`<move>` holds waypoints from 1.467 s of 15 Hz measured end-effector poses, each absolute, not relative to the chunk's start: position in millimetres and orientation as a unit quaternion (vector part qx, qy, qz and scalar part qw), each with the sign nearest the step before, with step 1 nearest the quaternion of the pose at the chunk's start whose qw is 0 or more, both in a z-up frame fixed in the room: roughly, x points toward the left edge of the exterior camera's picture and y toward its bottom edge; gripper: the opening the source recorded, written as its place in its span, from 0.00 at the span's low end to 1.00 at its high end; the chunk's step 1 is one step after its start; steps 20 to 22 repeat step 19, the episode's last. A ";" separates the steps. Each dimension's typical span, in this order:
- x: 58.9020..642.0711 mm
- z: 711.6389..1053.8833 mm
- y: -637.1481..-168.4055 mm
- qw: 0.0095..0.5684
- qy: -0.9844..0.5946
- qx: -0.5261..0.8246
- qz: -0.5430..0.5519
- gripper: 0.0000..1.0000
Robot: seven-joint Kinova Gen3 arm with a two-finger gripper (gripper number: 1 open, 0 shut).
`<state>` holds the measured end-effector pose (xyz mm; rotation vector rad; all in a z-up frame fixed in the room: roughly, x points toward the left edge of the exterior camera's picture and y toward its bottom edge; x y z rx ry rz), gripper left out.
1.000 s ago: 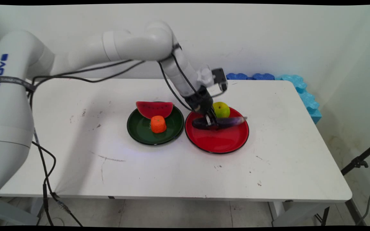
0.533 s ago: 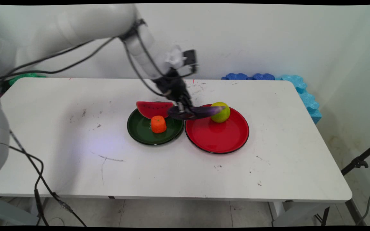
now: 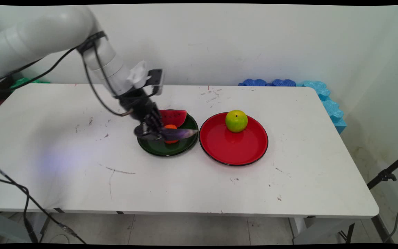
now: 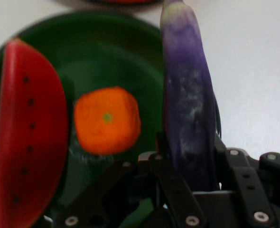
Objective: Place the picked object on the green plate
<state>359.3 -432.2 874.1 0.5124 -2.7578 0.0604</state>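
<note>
the gripper (image 3: 149, 130) pinches a purple eggplant (image 3: 178, 133) by one end, holding it level above the green plate (image 3: 161, 147), in front of the orange (image 4: 107, 120) and watermelon slice (image 3: 174, 117), while a green apple (image 3: 236, 121) sits on the red plate (image 3: 235, 152) just right.

A robot lab: bare white table (image 3: 192, 183), plain wall, toy food on plates, tripod leg (image 3: 389, 173) alongside

white table (image 3: 192, 186), plain white wall (image 3: 288, 41)
</note>
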 end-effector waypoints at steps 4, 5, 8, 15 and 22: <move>378.6 854.8 -424.3 0.167 -0.969 0.179 0.022 0.00; 381.0 850.3 -423.9 0.171 -0.969 0.177 0.024 0.00; 384.8 841.5 -424.9 0.185 -0.967 0.171 0.033 0.00; 391.1 836.0 -421.3 0.210 -0.963 0.161 0.046 1.00; 392.9 852.9 -415.9 0.247 -0.957 0.147 0.046 1.00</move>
